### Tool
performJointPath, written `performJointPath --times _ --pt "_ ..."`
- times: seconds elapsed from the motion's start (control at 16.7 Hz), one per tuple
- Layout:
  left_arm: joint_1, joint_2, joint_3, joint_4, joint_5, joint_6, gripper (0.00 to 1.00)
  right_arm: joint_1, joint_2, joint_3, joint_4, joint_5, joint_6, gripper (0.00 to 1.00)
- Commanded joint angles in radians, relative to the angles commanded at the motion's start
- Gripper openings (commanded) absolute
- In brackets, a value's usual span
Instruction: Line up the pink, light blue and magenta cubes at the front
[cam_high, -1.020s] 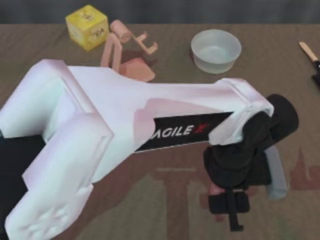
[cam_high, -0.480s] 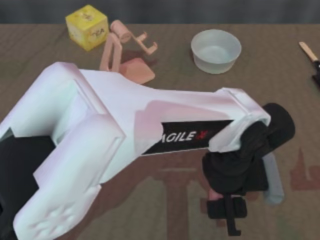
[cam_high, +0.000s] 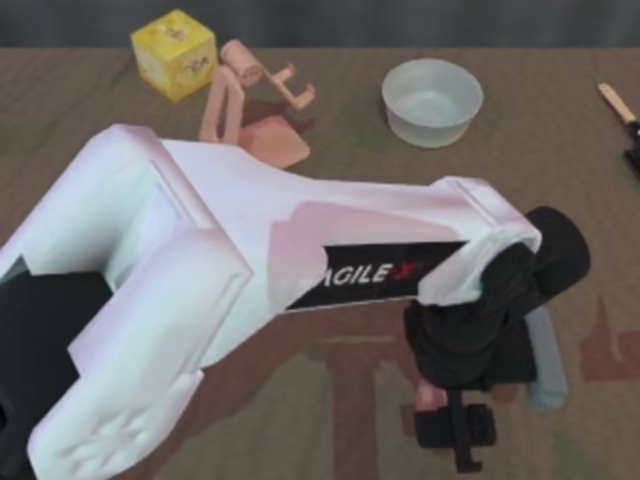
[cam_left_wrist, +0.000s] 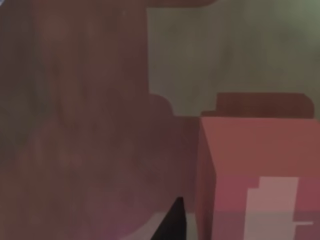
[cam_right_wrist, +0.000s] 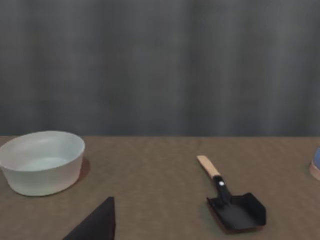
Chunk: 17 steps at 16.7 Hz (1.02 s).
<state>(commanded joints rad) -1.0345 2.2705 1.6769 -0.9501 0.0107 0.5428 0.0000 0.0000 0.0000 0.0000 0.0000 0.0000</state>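
Note:
My left gripper (cam_high: 458, 440) is near the table's front edge, right of centre, and is open around the pink cube (cam_high: 430, 396). Only a sliver of that cube shows beside the black wrist. In the left wrist view the pink cube (cam_left_wrist: 250, 170) fills the space beside one dark fingertip (cam_left_wrist: 175, 222), just above the brown cloth. The light blue and magenta cubes are out of view. My right gripper (cam_right_wrist: 210, 236) is parked outside the top view, open, with one finger (cam_right_wrist: 97, 225) showing.
At the back stand a yellow printed cube (cam_high: 175, 52), a salmon-pink angular stand (cam_high: 250, 105) and a pale bowl (cam_high: 432, 100) (cam_right_wrist: 42, 162). A small black pan with a wooden handle (cam_high: 625, 115) (cam_right_wrist: 235, 210) lies at the right edge. My left arm (cam_high: 250, 260) covers the table's middle.
My left gripper has moved a little toward the front edge, carrying the pink cube with it, and the arm has swung slightly. Nothing else has moved.

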Motion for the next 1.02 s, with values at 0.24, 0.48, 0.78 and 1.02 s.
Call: performJointPath --times 0.24,0.48,0.78,1.02 --pt "0.000 0.000 0.000 0.000 0.000 0.000 1.00 0.000 0.000 0.000 0.000 0.000 0.000 1.00" --pt "0.000 0.000 0.000 0.000 0.000 0.000 1.00 0.000 0.000 0.000 0.000 0.000 0.000 1.00" --pt "0.003 -0.005 0.014 -0.018 -0.001 0.001 1.00 0.000 0.000 0.000 0.000 0.000 0.000 1.00" --pt "0.015 -0.044 0.101 -0.154 0.000 -0.002 1.00 0.000 0.000 0.000 0.000 0.000 0.000 1.00"
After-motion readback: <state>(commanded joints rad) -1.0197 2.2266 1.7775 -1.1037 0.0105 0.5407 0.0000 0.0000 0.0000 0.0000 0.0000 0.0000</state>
